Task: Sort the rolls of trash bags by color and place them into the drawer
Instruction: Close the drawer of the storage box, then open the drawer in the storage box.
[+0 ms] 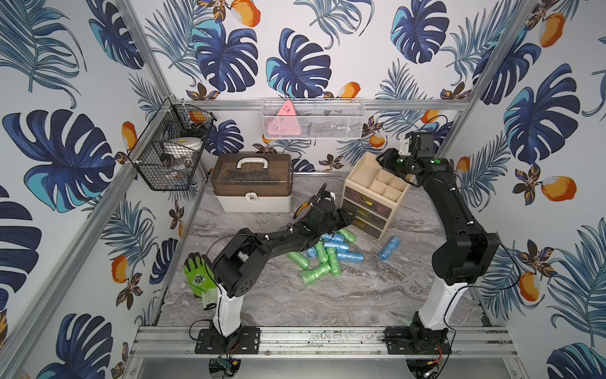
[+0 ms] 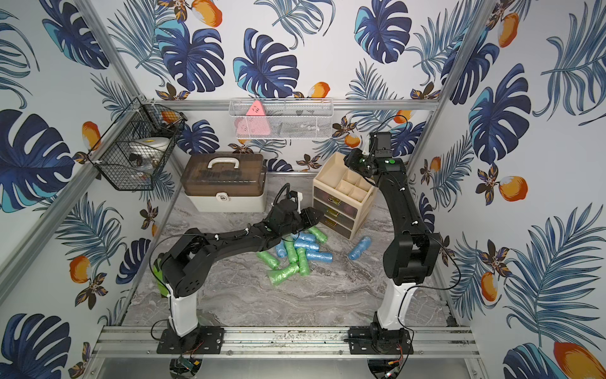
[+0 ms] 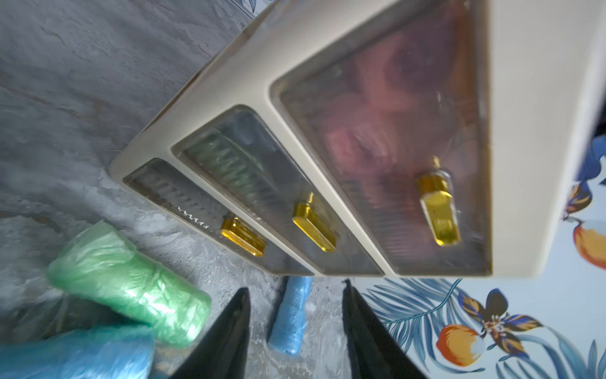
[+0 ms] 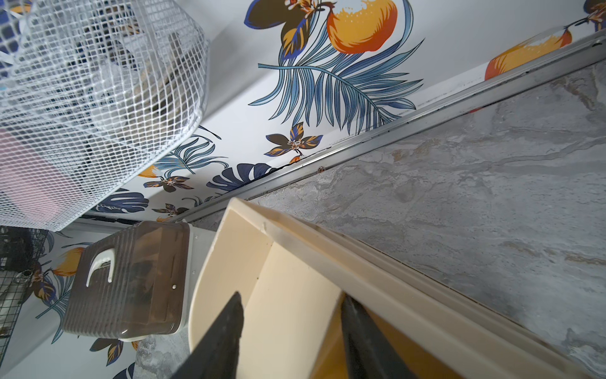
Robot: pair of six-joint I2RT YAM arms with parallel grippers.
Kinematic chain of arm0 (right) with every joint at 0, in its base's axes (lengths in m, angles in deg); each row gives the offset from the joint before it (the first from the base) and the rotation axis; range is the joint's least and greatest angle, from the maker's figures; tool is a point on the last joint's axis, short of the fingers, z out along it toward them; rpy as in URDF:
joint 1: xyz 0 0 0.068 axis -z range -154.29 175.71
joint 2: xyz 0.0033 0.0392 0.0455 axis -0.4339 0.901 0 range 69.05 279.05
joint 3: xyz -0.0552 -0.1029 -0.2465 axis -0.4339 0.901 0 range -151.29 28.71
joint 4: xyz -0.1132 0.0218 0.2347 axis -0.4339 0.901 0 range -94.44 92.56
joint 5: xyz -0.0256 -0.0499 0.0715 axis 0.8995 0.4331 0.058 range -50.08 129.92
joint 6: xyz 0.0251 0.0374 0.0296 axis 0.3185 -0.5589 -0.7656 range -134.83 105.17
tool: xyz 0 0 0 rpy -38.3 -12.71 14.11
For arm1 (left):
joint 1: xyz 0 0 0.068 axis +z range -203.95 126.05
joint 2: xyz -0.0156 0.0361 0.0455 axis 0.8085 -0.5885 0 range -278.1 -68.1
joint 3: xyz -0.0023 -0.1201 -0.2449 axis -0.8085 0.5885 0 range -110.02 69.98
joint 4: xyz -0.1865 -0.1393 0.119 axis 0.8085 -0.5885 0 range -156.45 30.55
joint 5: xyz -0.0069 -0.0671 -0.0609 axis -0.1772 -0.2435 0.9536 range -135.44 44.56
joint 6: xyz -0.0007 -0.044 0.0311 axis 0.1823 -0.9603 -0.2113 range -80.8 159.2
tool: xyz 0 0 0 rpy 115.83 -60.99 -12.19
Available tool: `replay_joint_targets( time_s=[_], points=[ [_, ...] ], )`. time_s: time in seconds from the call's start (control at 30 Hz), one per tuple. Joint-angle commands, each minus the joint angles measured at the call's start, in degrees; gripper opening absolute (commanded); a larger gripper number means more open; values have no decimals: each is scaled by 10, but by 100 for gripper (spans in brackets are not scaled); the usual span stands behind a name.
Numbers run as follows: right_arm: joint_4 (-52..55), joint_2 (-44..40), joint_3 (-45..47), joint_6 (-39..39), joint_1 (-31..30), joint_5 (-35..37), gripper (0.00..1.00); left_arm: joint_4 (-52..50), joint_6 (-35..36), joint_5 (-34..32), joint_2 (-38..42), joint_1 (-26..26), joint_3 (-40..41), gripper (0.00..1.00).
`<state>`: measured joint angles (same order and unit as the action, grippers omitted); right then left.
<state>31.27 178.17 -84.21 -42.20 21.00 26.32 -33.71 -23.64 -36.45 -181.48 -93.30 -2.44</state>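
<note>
Several green and blue rolls of trash bags lie in a heap on the marble table, with one blue roll apart to the right. The cream drawer unit has its three drawers shut; pink rolls show through the top front and green ones through the middle front. My left gripper is open and empty, close to the lower drawer fronts. My right gripper hangs open and empty over the unit's top compartments.
A brown-lidded toolbox stands at the back left of the drawer unit. A green-and-black glove lies by the left arm's base. A black wire basket and a white mesh basket hang on the walls.
</note>
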Motion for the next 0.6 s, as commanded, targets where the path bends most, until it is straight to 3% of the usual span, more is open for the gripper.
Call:
replay_joint_targets(
  time_s=[0.0, 0.33, 0.57],
  points=[
    [128, 9, 7, -12, -4, -53, 51, 88, -99, 19, -23, 5, 0, 49],
    [120, 1, 17, -18, -3, -67, 52, 122, -144, -4, -57, 5, -22, 48],
    [118, 0, 21, -19, 2, -71, 52, 122, -161, 16, -90, 5, -63, 40]
  ],
)
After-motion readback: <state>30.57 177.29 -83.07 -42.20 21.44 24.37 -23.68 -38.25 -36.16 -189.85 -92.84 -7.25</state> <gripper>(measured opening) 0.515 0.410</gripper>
